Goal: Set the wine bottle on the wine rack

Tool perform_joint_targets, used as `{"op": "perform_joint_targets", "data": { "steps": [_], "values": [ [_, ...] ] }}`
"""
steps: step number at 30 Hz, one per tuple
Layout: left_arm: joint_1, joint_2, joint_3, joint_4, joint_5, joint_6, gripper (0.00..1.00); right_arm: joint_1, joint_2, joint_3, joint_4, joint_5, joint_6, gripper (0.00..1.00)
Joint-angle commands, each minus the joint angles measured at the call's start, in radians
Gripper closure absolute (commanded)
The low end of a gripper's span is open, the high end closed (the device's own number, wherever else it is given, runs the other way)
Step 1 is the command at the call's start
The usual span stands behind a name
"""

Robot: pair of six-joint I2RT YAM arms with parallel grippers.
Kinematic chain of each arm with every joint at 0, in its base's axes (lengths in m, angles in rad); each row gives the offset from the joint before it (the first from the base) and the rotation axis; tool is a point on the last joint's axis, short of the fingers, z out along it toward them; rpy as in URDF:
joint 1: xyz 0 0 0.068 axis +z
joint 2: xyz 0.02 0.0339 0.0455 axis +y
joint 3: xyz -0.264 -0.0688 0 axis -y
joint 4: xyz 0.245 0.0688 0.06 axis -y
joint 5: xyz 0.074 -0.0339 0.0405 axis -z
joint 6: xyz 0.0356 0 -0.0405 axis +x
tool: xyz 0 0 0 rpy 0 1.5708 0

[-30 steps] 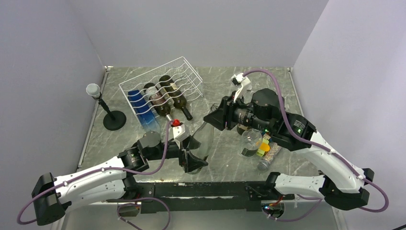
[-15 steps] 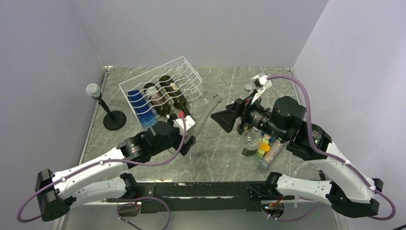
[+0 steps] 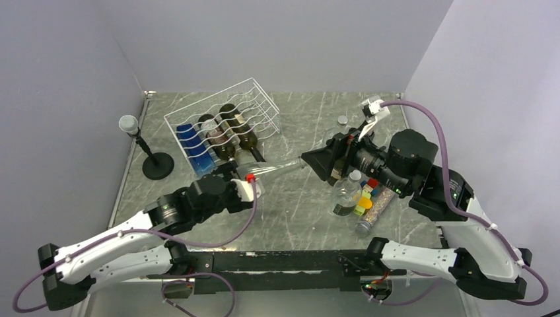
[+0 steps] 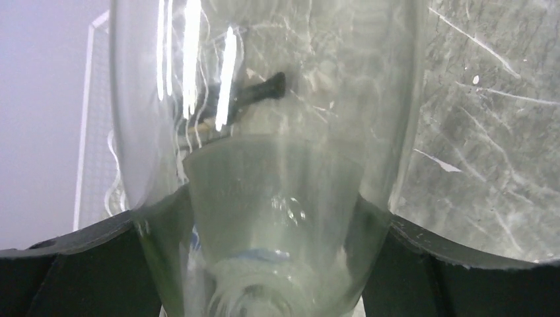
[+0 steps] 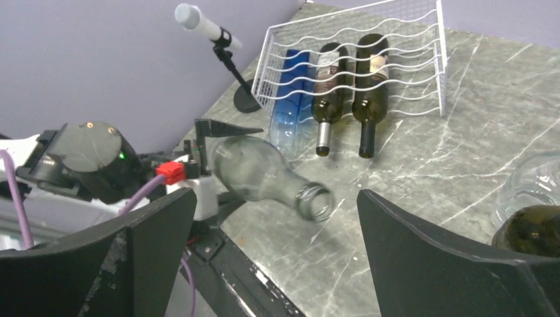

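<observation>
- we count one white wire rack [image 3: 264, 109]
- three bottles in it: one blue bottle [image 3: 193, 146], two dark bottles [image 3: 241, 135]
- one clear glass bottle [image 5: 257, 170] outside it
- one mic stand [image 3: 157, 165]
- the jumble of bottles [image 3: 360, 198] over on the right: we honestly can't get a sure number

White arms [image 3: 119, 244], black joints [image 3: 409, 146] — purple cables [image 3: 422, 110]

Even, bright light; soft shadows on the table [image 3: 310, 198]. Glare streaks the blurred clear bottle [image 4: 264, 165] in the left wrist view.
</observation>
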Motion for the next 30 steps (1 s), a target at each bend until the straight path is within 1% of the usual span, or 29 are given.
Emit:
{"op": "perform_joint_targets", "data": {
  "steps": [1, 3, 6, 9, 11, 14, 18, 24, 30],
  "values": [
    [-0.016, -0.162, -0.023, 0.187, 0.038, 0.224, 0.99, 0.001, 0.056, 0.089, -0.168, -0.102, -0.066, 0.03],
    [-0.017, -0.188, -0.041, 0.204, 0.09, 0.268, 0.99, 0.001, 0.077, 0.078, -0.198, -0.156, -0.072, 0.05],
    [-0.017, -0.182, -0.043, 0.181, 0.137, 0.32, 0.99, 0.002, 0.097, 0.046, -0.208, -0.265, -0.091, 0.05],
    [-0.017, -0.142, -0.023, 0.13, 0.2, 0.323, 0.99, 0.001, 0.109, 0.01, -0.228, -0.329, -0.13, 0.03],
    [-0.024, -0.116, -0.033, 0.119, 0.275, 0.305, 0.99, 0.0, 0.118, -0.038, -0.24, -0.369, -0.149, 0.01],
    [-0.034, -0.117, -0.063, 0.155, 0.295, 0.315, 0.99, 0.002, 0.146, -0.074, -0.255, -0.436, -0.17, 0.01],
    [-0.043, -0.097, -0.06, 0.139, 0.319, 0.322, 0.99, 0.002, 0.183, -0.105, -0.275, -0.459, -0.197, 0.01],
    [-0.072, -0.052, -0.082, 0.13, 0.334, 0.318, 0.99, 0.022, 0.245, -0.18, -0.234, -0.538, -0.239, 0.05],
    [-0.081, -0.05, -0.1, 0.14, 0.332, 0.32, 0.99, 0.066, 0.327, -0.198, -0.252, -0.561, -0.262, 0.11]
  ]
}}
